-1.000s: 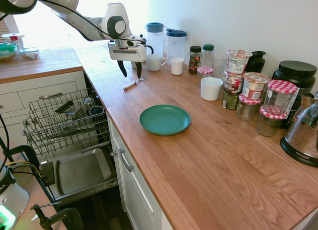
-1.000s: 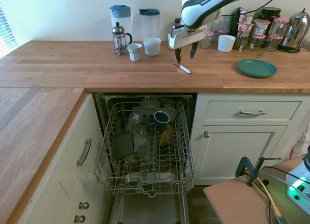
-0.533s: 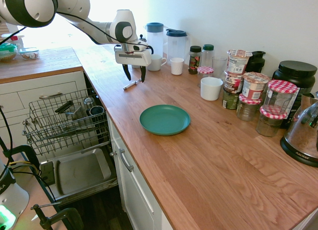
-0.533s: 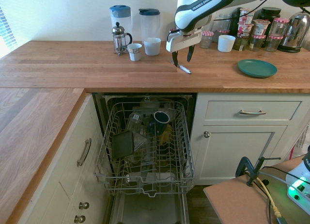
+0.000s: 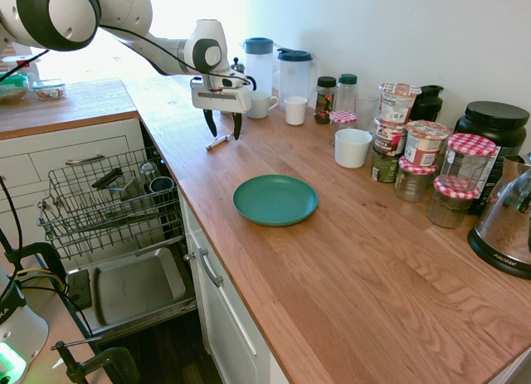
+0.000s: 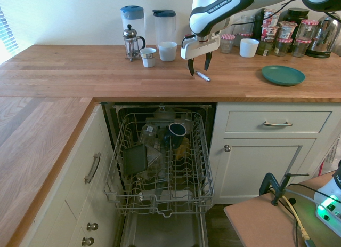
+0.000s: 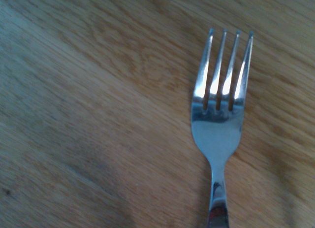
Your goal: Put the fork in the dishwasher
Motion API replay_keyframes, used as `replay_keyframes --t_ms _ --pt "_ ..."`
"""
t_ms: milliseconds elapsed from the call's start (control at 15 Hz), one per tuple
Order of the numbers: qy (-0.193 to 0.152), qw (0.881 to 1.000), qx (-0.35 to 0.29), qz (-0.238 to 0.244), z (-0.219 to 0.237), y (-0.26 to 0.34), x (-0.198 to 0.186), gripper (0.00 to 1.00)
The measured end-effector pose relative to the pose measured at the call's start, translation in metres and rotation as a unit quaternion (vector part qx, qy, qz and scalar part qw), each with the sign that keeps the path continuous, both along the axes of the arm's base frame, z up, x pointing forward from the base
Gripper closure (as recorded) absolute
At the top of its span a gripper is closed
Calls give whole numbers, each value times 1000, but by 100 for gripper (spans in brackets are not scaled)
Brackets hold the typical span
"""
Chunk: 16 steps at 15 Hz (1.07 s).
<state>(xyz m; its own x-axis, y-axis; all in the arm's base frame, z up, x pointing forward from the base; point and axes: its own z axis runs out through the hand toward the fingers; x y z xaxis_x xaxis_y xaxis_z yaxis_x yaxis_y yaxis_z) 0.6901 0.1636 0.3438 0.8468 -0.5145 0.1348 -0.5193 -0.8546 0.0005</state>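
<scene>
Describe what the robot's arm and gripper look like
The arm is glossy white with rounded joints, dark grey panels and FRANKA EMIKA lettering; a thin black cable runs along it. The gripper has a wide white body and two black, tapering fingers.

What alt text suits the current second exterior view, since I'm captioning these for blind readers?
A white robot arm's open black-fingered gripper hovers over a slim silver metal fork on a wooden countertop. Below, a grey wire dishwasher rack stands pulled out, holding dishes; a round green plate lies to the picture's right.
</scene>
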Motion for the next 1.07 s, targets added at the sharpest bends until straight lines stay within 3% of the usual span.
replay_keyframes --t_ms 1067 --pt "15 1000 15 0 -6 4 -1 100"
